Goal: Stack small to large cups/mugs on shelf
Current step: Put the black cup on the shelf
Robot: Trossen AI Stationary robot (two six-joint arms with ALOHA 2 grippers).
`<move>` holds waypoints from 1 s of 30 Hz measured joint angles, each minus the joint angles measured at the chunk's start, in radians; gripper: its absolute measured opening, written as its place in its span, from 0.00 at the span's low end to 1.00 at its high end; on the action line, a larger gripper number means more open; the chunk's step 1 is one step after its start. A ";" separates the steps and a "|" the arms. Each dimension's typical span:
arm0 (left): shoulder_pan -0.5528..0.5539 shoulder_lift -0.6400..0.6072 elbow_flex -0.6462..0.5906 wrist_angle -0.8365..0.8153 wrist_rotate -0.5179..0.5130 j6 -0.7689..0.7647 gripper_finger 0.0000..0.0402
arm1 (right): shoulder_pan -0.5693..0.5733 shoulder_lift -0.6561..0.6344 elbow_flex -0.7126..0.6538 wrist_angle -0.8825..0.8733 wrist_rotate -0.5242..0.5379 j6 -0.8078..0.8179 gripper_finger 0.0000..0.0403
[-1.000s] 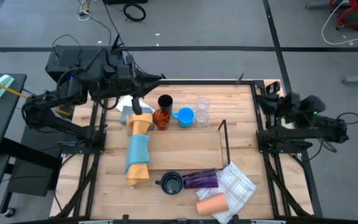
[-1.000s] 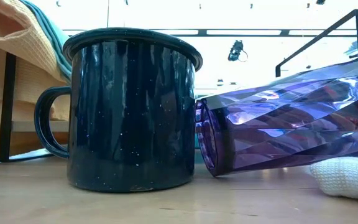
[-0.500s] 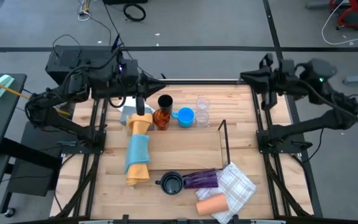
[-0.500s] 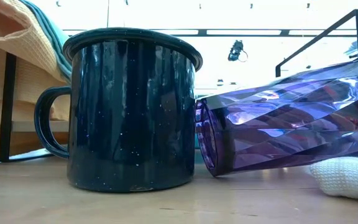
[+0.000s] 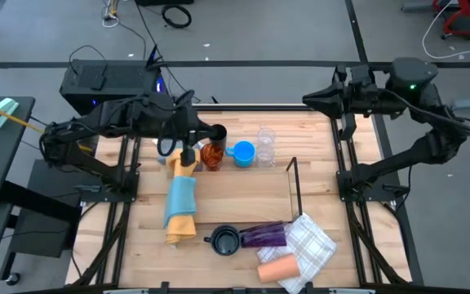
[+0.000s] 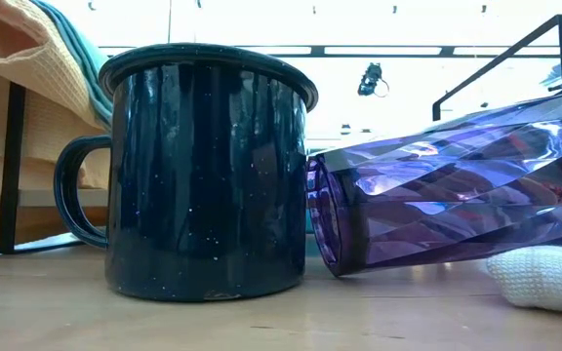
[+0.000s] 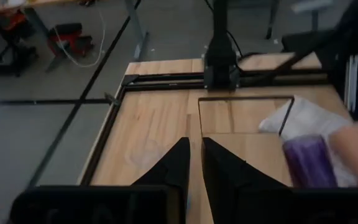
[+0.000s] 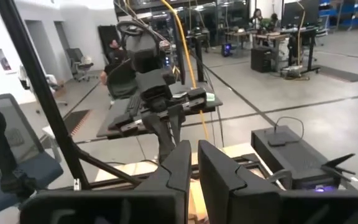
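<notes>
Two arms are raised over the far edge of the table. The L gripper is positioned high above the table near the black cup, at the L end of the far row; its fingers are seen nearly together w/ a narrow gap, nothing clamped. The R gripper is held beyond the far R corner, well apart from all cups; its fingers are likewise nearly together, empty. The far row is made up of the black cup, the amber cup, the blue cup and the clear glasses, set side by side. The shelf is seen as a thin black rod frame R of centre. At the near edge the dark mug stands upright, touching the purple tumbler, which lies on its side. The peach cup lies on its side on a checked cloth. A rolled yellow-and-blue cloth lies L of centre.
</notes>
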 joint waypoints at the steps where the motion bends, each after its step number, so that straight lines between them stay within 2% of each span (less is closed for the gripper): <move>1: 0.001 -0.001 0.000 -0.005 0.000 0.017 0.12 | 0.000 0.000 0.002 -0.005 -0.003 0.000 0.09; 4: 0.002 0.000 0.000 -0.003 -0.002 0.065 0.12 | 0.000 0.000 0.003 0.001 -0.004 -0.020 0.09; 7: 0.002 -0.001 0.000 -0.002 -0.006 0.180 0.11 | -0.001 0.000 0.003 0.001 -0.003 -0.022 0.09; 9: 0.002 0.000 0.000 -0.002 -0.013 0.190 0.10 | -0.001 0.000 0.003 0.000 -0.003 -0.023 0.09; 16: 0.002 -0.001 0.000 -0.001 -0.020 0.130 0.07 | 0.000 0.000 0.003 0.000 -0.004 0.089 0.09; 25: 0.002 0.000 0.000 0.004 -0.019 0.057 0.09 | 0.000 0.000 0.003 -0.003 -0.004 0.065 0.09; 30: 0.002 0.000 0.000 0.005 -0.019 0.017 0.08 | 0.000 0.000 0.003 -0.003 -0.048 0.048 0.09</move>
